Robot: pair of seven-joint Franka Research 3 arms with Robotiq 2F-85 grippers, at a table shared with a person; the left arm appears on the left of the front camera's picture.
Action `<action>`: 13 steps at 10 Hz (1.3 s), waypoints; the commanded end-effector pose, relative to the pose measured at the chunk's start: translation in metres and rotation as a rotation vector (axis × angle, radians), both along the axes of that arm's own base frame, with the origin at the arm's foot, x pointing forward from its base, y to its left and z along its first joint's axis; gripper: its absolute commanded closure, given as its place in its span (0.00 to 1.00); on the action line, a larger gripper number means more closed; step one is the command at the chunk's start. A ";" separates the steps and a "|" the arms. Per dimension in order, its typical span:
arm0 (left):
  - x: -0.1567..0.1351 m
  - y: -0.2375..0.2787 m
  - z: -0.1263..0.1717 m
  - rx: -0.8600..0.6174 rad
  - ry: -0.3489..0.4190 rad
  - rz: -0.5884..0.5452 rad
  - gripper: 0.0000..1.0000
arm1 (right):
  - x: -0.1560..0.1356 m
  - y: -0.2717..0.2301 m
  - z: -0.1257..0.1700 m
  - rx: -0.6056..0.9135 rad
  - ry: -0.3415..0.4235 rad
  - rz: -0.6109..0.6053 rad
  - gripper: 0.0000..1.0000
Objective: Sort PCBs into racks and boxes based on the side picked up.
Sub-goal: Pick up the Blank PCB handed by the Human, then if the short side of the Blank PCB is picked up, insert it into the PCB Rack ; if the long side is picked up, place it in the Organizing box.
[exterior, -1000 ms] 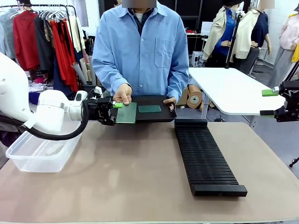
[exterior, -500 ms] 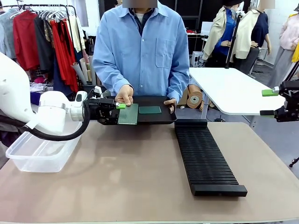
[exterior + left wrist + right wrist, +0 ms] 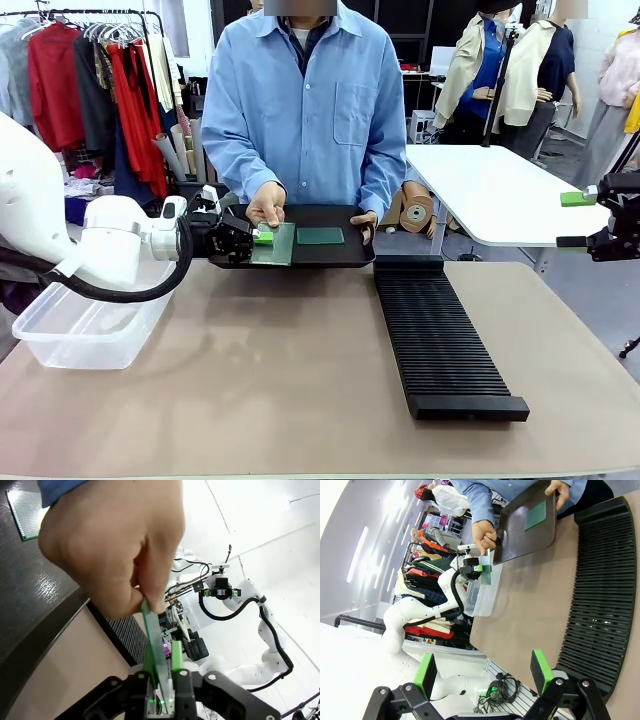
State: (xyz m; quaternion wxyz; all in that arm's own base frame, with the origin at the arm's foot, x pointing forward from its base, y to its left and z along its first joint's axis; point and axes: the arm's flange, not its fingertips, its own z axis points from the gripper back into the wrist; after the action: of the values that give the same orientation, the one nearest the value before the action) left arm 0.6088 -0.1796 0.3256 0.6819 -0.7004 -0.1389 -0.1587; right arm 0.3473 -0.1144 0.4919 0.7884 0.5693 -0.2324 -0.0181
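Green circuit board is what matters now: one PCB stands at the left edge of the black tray, which sits at the table's far edge, and the person's hand pinches its top edge. In the left wrist view the left gripper has its green pads narrowly on either side of that board, but we cannot tell whether they press it or a sliver of gap remains. We judge the step to be the handover grasp. To do it well, we should bring the pads squarely onto both faces, low on the board and clear of the person's fingertips. We should then wait until the hand lets go before drawing the board away flat, without twisting it against the tray rim. A second, darker PCB lies flat on the tray. The right gripper hangs off the table's right edge, pads spread and empty. The ribbed black rack runs from the far edge toward the near edge, and the clear tub sits at the left edge.
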 end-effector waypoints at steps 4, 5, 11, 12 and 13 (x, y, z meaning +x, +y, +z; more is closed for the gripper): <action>-0.009 0.001 0.003 -0.016 -0.007 0.019 1.00 | 0.000 -0.001 0.002 0.010 -0.009 0.003 0.00; -0.009 0.001 0.004 -0.018 -0.008 0.018 1.00 | 0.000 -0.001 0.002 0.010 -0.009 0.003 0.00; -0.001 0.001 0.000 0.000 0.001 0.001 1.00 | 0.000 -0.001 0.002 0.010 -0.009 0.003 0.00; -0.001 0.001 0.000 0.000 0.001 0.001 1.00 | 0.000 -0.001 0.002 0.010 -0.009 0.003 0.00; -0.001 0.001 0.000 0.000 0.001 0.001 1.00 | 0.000 -0.001 0.002 0.010 -0.009 0.003 0.00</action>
State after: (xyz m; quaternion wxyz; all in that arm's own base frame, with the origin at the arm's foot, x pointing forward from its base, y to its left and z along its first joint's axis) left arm 0.6073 -0.1786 0.3240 0.6831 -0.6999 -0.1368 -0.1573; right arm 0.3472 -0.1144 0.4919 0.7884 0.5693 -0.2324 -0.0182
